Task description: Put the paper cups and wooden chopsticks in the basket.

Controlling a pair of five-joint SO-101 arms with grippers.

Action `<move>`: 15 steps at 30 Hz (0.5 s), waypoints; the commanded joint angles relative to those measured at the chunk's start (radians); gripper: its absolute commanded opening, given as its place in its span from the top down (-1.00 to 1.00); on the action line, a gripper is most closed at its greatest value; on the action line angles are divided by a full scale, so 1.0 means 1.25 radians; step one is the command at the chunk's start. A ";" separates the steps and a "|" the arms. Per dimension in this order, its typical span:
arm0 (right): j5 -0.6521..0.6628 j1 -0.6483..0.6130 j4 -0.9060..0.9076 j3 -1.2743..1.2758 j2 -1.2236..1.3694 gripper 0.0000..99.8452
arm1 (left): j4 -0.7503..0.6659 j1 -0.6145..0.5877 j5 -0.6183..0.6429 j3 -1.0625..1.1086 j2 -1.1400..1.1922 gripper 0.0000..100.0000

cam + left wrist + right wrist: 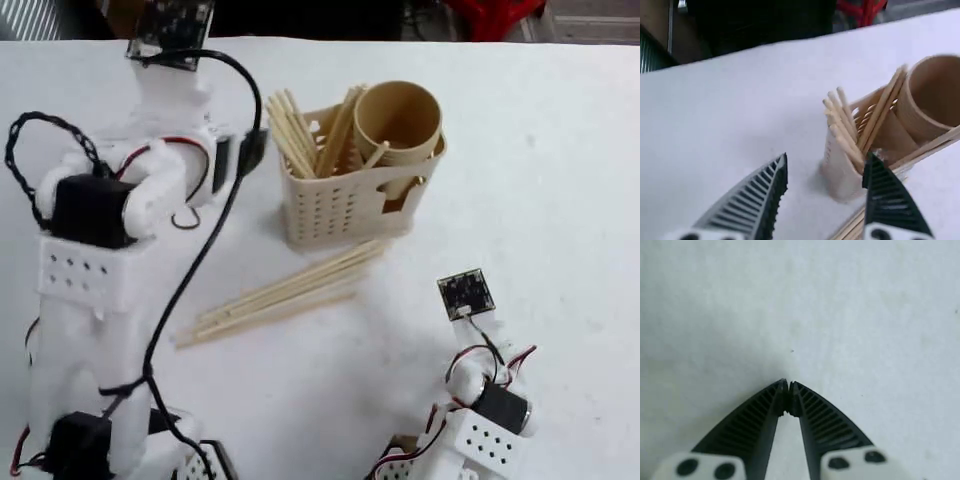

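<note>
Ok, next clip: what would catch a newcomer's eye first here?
The cream basket near the middle of the table stands out, already holding a paper cup and leaning chopsticks. In front of it a loose bundle of chopsticks lies flat, outside the basket. The left gripper hangs open close by the basket, while the right gripper is shut over bare table.
</note>
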 commanded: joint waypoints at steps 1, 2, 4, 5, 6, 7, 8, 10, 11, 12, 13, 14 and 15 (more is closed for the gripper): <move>-0.001 0.007 0.006 -0.002 -0.006 0.97 | 0.005 0.051 0.020 -0.079 0.030 0.50; -0.001 0.007 0.006 -0.002 -0.006 0.97 | 0.007 0.056 0.020 -0.086 0.055 0.50; -0.001 0.007 0.006 -0.002 -0.006 0.97 | 0.009 0.062 0.022 -0.095 0.105 0.49; -0.001 0.007 0.006 -0.002 -0.006 0.97 | 0.010 0.062 0.023 -0.101 0.129 0.49; -0.001 0.007 0.006 -0.002 -0.006 0.97 | 0.010 0.062 0.023 -0.106 0.153 0.49; -0.001 0.007 0.006 -0.002 -0.006 0.97 | 0.010 0.060 0.023 -0.108 0.172 0.49; -0.001 0.007 0.006 -0.002 -0.006 0.97 | 0.018 0.058 0.023 -0.112 0.190 0.49; -0.001 0.007 0.006 -0.002 -0.006 0.97 | 0.039 0.058 0.025 -0.125 0.223 0.49; -0.001 0.007 0.006 -0.002 -0.006 0.97 | 0.050 0.058 0.025 -0.131 0.235 0.49; -0.001 0.007 0.006 -0.002 -0.006 0.97 | 0.056 0.058 0.025 -0.135 0.249 0.49; -0.001 0.007 0.006 -0.002 -0.006 0.97 | 0.061 0.058 0.025 -0.137 0.260 0.49; -0.001 0.007 0.006 -0.002 -0.006 0.97 | 0.063 0.058 0.025 -0.137 0.272 0.49; -0.001 0.007 0.006 -0.002 -0.006 0.97 | 0.063 0.058 0.025 -0.135 0.282 0.49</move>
